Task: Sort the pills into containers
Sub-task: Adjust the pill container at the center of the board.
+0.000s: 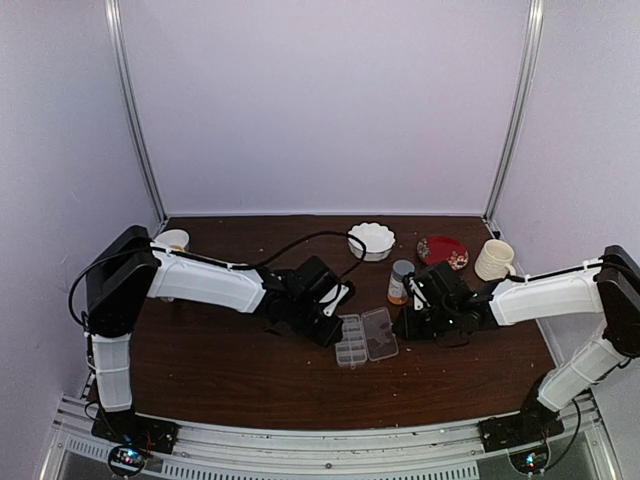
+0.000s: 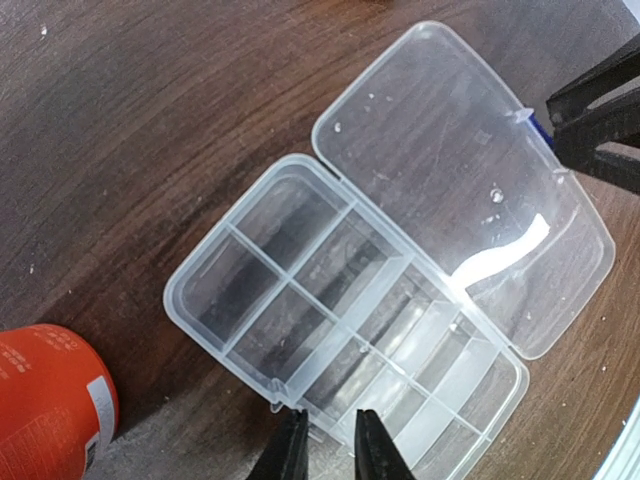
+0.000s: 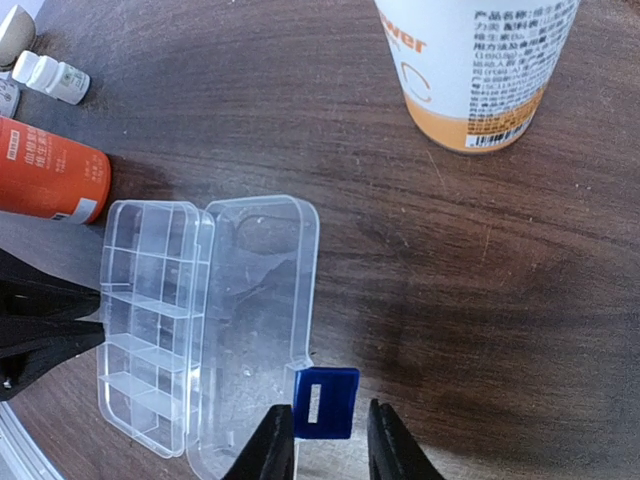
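The clear organizer box (image 1: 352, 340) lies open on the table, its lid (image 1: 379, 333) flat to the right. Its cells (image 2: 300, 290) look empty and no pills show in any view. My left gripper (image 2: 331, 440) is at the box's left rim, its fingers nearly together and straddling the wall beside the catch. My right gripper (image 3: 325, 445) is open, its fingers either side of the blue latch tab (image 3: 326, 402) on the lid's edge (image 3: 300, 300). The left finger touches the tab and the right finger stands apart from it.
An orange bottle (image 3: 45, 170) lies left of the box, with a small white bottle (image 3: 55, 78) beyond it. A grey-capped bottle (image 1: 400, 282), a white bowl (image 1: 371, 240), a red plate (image 1: 442, 250) and a cream cup (image 1: 494, 259) stand behind. Another cup (image 1: 173, 240) is at the far left.
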Robot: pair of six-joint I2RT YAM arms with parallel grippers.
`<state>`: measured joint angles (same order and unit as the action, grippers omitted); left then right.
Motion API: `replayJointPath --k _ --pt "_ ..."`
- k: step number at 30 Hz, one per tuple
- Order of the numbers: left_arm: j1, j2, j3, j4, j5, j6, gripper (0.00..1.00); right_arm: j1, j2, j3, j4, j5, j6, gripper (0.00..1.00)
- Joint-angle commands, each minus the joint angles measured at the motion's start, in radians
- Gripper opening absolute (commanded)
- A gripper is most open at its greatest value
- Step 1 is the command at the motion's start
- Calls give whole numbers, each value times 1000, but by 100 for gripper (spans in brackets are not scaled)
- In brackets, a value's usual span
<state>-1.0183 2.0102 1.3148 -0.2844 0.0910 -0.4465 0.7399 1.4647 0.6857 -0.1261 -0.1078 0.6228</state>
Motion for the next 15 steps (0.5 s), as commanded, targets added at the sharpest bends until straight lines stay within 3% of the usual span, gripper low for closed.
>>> replayJointPath --k 1,15 --pt "-2 25 30 0 8 14 19 -4 43 3 -13 33 -30 28" --pt "-3 23 43 -9 11 12 17 -4 12 31 -84 103 -85 30"
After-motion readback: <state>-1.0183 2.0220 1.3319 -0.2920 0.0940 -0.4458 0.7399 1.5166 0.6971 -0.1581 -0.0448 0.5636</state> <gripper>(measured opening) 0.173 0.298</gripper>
